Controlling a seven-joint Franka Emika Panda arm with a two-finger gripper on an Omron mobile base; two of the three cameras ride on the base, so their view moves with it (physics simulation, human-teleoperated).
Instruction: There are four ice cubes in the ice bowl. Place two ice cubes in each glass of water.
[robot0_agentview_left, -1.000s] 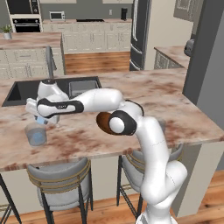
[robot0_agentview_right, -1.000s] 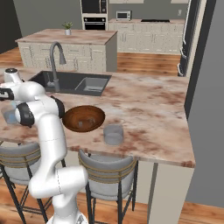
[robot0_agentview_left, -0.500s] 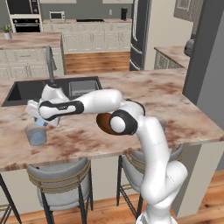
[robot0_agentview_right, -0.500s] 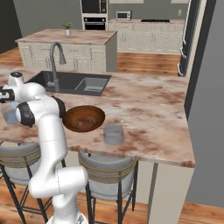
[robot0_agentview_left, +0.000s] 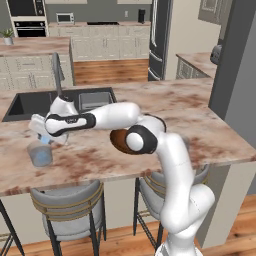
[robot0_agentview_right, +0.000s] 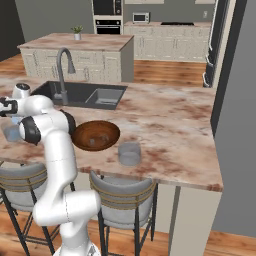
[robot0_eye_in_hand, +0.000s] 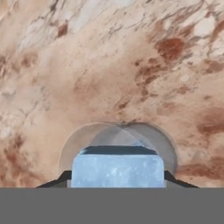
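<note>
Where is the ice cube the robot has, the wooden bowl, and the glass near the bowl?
ice cube (robot0_eye_in_hand: 117, 170): hand view, its pale-blue top face.
ice bowl (robot0_agentview_right: 96, 136): right base view, its inside.
glass of water (robot0_agentview_right: 129, 154): right base view, its side wall.

Even, soft rendered light; faint shadows, slightly blurry pictures.

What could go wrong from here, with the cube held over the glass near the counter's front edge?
1. The ice cube sits clamped in the end effector above the glass of water; the cube looks wide against the glass mouth, so an off-centre release might catch the rim and skid across the counter.
2. That glass stands close to the counter's front edge, so a nudge while descending could push it off.
</note>
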